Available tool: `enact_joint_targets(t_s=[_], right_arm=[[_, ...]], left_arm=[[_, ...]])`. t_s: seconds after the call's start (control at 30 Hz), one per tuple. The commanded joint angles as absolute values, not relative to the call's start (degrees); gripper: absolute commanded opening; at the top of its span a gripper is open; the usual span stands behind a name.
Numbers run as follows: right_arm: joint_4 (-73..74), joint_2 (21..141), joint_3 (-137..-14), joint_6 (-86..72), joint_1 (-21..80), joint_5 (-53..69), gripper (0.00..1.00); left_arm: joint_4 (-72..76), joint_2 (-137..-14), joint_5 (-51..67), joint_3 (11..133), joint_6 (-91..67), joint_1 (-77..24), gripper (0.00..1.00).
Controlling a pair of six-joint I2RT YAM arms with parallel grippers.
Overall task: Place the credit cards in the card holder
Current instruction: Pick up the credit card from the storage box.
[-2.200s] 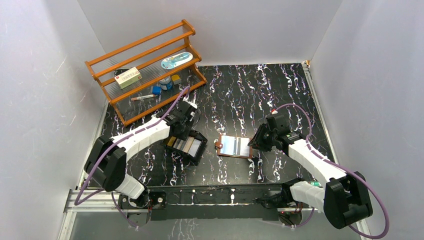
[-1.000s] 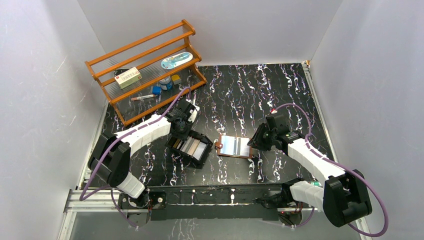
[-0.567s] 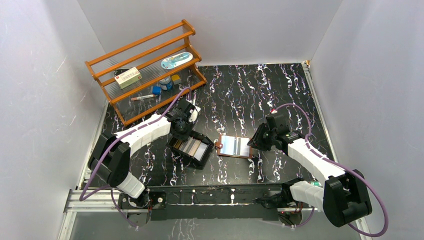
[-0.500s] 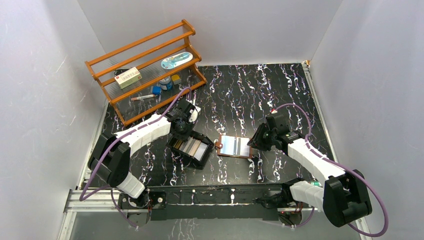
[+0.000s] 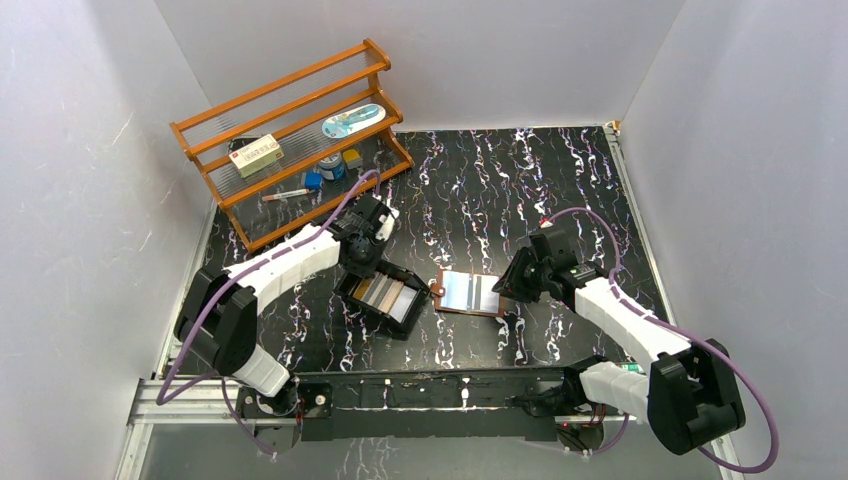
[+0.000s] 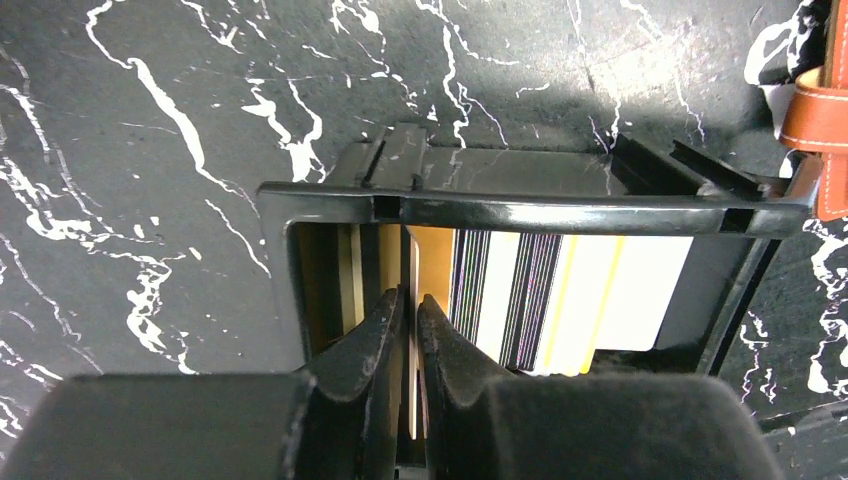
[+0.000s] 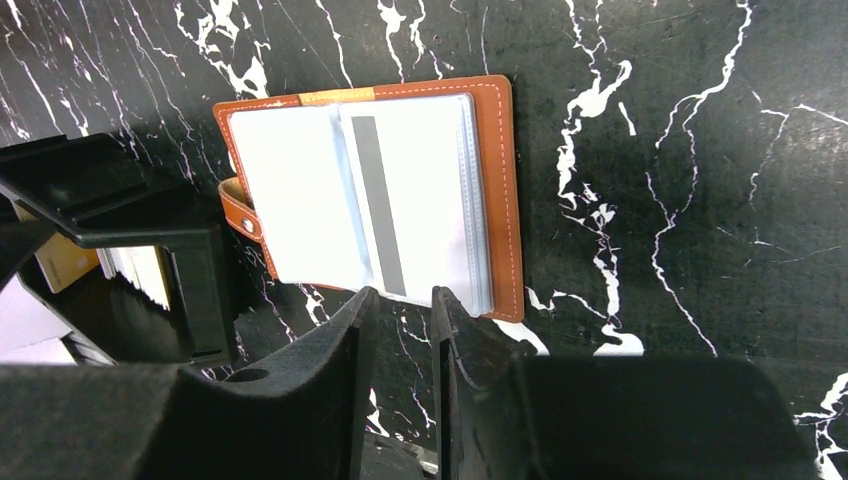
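The card holder [image 5: 470,292] lies open and flat on the table, brown leather with pale inner pockets; it also shows in the right wrist view [image 7: 370,195]. Several credit cards [image 6: 560,300] stand on edge in a shallow black tray [image 5: 404,319], whose rim [image 6: 540,213] crosses the left wrist view. My left gripper [image 6: 411,298] reaches down into the tray's left end [image 5: 362,262] and is shut on the thin edge of one tan-gold credit card [image 6: 430,268]. My right gripper [image 7: 402,293] is narrowly open and empty, just off the holder's near-right edge [image 5: 505,283].
A wooden rack [image 5: 290,130] with small items stands at the back left. The tray's corner [image 7: 200,270] sits close to the holder's strap and snap stud [image 7: 247,226]. White walls enclose the black marbled table [image 5: 560,180].
My left gripper has settled at the tray's far-left end, and the tray has shifted and turned slightly. The right arm and the card holder have barely moved.
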State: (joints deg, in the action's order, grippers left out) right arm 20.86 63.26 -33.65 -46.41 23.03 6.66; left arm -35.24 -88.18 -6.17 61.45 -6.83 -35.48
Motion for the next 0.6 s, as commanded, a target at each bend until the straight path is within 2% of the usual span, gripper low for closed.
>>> enact_joint_targets(t_s=[0.0,0.3,0.57], right_arm=[[18.45,61.63,-35.41,-46.49,23.84,8.46,0.35],[11.38,58.91,-36.09,-46.07,26.14,17.20,0.38],[-0.63,55.97,-36.44,-52.91,28.39,25.48,0.39]], left_arm=[[-39.66,-84.64,-11.15,65.83,-8.57,-35.60,0.00],[-41.09,-79.57,-11.54,70.02,-12.21,-35.60,0.00],[-34.49,-73.75,4.67,71.21,-20.44,-35.60,0.00]])
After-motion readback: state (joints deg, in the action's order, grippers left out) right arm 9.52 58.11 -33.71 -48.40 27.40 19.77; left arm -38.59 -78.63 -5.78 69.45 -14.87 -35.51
